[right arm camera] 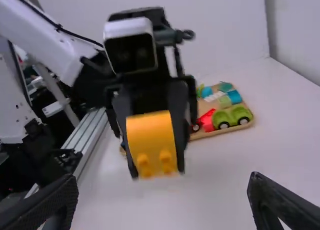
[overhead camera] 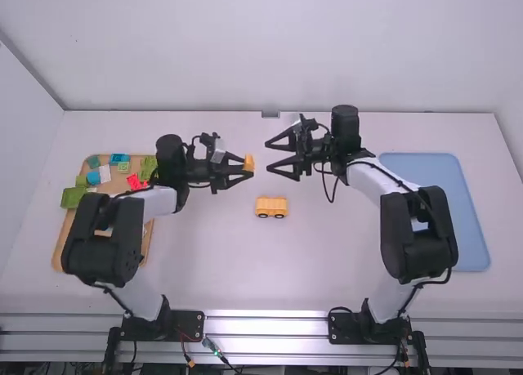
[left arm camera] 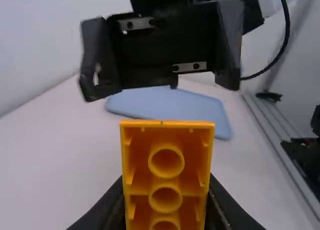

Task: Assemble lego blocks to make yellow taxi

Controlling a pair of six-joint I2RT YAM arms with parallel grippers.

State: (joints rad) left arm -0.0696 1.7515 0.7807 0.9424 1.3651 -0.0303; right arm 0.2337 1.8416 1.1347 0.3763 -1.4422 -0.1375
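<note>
My left gripper (overhead camera: 248, 169) is shut on an orange-yellow block (overhead camera: 248, 162), held above the table left of the middle. In the left wrist view the block (left arm camera: 167, 175) turns its hollow underside with round tubes to the camera, between the fingertips of my left gripper (left arm camera: 166, 210). Facing it across a gap, my right gripper (overhead camera: 279, 158) stands open with nothing between its fingers. In the right wrist view the fingers of my right gripper (right arm camera: 162, 202) are wide apart, and the held block (right arm camera: 151, 144) is beyond them. A yellow wheeled car base (overhead camera: 271, 207) rests on the table below the gap.
At the left, partly under the left arm, lies a wooden tray (overhead camera: 147, 236) with green, blue, red and white blocks (overhead camera: 73, 197). A blue tray (overhead camera: 466, 228) lies at the right, partly behind the right arm. The table's back edge meets a wall.
</note>
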